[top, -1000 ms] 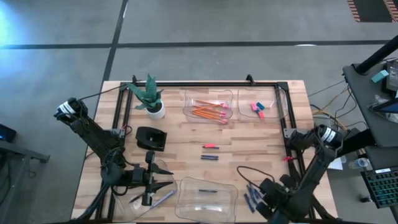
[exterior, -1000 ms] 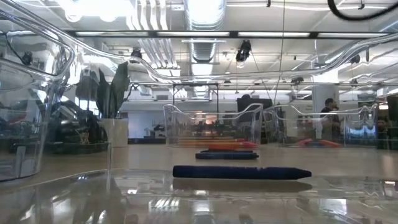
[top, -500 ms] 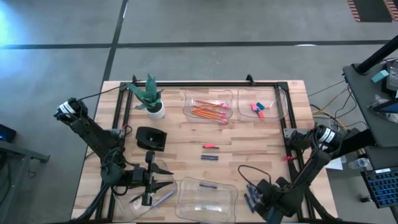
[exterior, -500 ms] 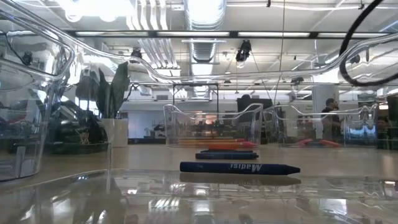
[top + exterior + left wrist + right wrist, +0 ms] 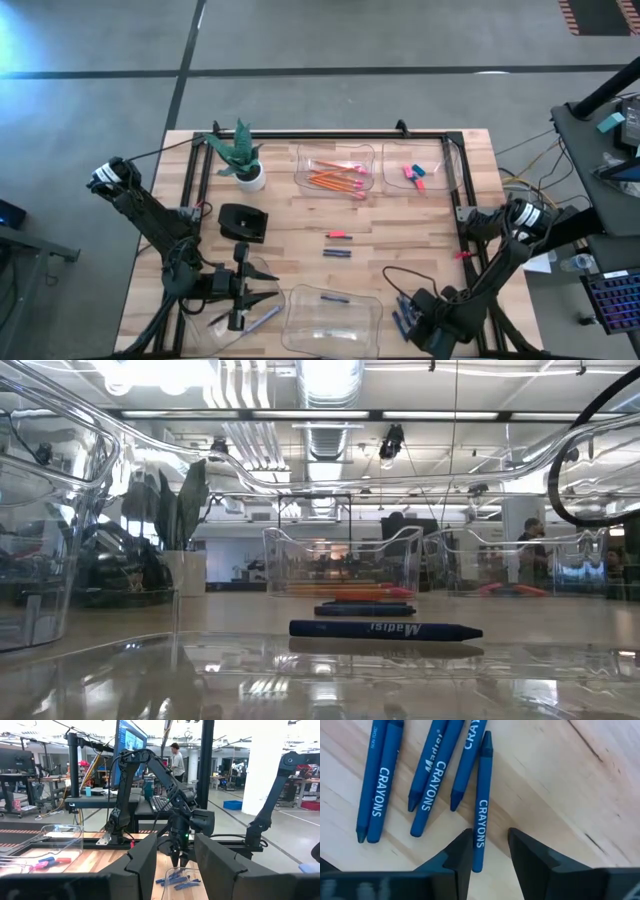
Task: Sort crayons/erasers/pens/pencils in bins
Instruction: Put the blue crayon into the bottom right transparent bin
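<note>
My right gripper hangs low over the blue crayons at the frame's lower right, fingers narrowly apart astride one crayon, not gripping. My left gripper waits lower left, parted, empty.

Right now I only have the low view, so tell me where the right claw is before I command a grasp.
Observer: The right claw hangs just above the loose crayons on the table's near right, outside the bin that holds the lone crayon you see.
Operator: Give me its fingers.
Observer: Open. In the right wrist view one of the loose crayons, the nearest crayon, lies between them, not gripped.
Operator: Report the other arm.
Observer: The left claw is open at the table's near left, holding nothing.
</note>
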